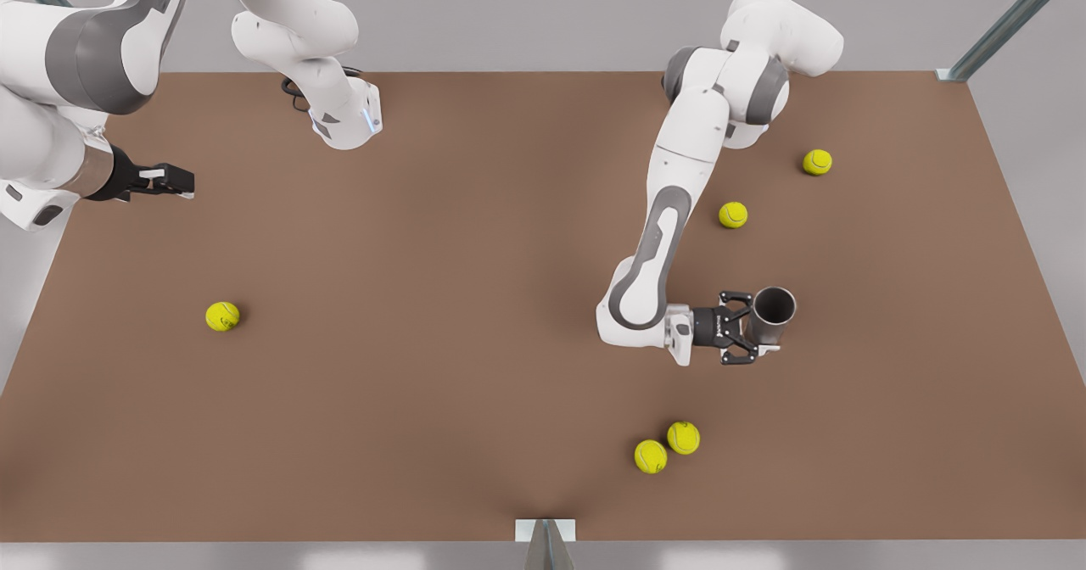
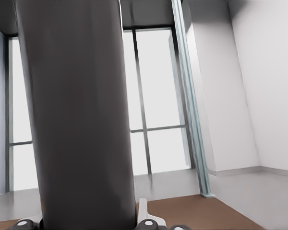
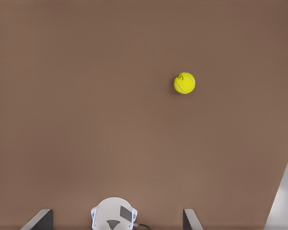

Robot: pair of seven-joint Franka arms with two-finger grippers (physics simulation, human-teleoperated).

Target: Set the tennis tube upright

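Front view: my left gripper point(image 1: 758, 326), clamped on the upright tennis tube point(image 1: 772, 314), should lower it gently to the table; my right gripper point(image 1: 174, 181), at nine o'clock, waits apart.

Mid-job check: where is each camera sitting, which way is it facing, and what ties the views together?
Front view: high above, looking down on the table; both arms, left gripper at the upright tennis tube, right gripper waiting.
Left wrist view: level, facing windows; tube close up.
Right wrist view: looks straight down; fingertips apart, lone ball.
Shared: the tube with left wrist; that ball with right wrist.
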